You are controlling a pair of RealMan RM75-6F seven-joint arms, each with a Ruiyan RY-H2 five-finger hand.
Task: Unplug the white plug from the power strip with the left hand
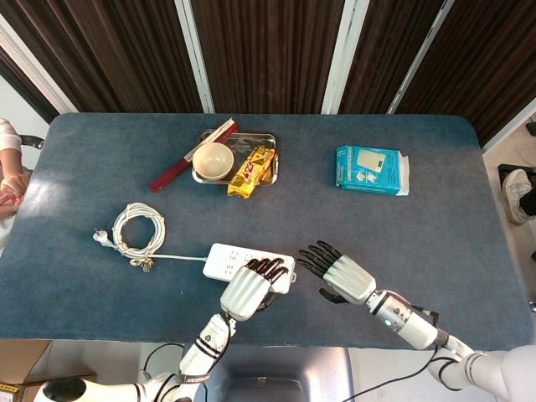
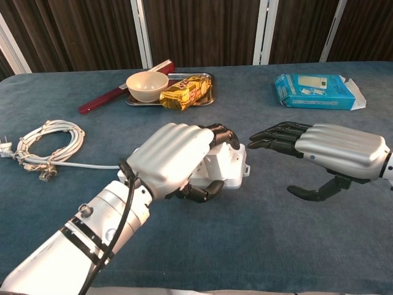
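The white power strip [image 1: 226,261] lies near the table's front edge, its cord running left to a coiled cable [image 1: 138,226]. My left hand [image 1: 249,289] covers the strip's right end. In the chest view my left hand [image 2: 175,160] has fingers curled over the top and the thumb underneath a white plug [image 2: 224,166], gripping it. Most of the plug is hidden by the fingers. My right hand [image 1: 339,274] hovers just right of the strip, fingers spread and holding nothing. The chest view shows my right hand [image 2: 325,147] pointing its fingertips at the plug, a short gap away.
A metal tray [image 1: 266,138] at the back holds a bowl [image 1: 213,160] and a yellow snack packet [image 1: 251,171]. A red case [image 1: 188,155] leans on its left rim. A blue box [image 1: 371,170] lies at the back right. A person's arm shows at the far left edge.
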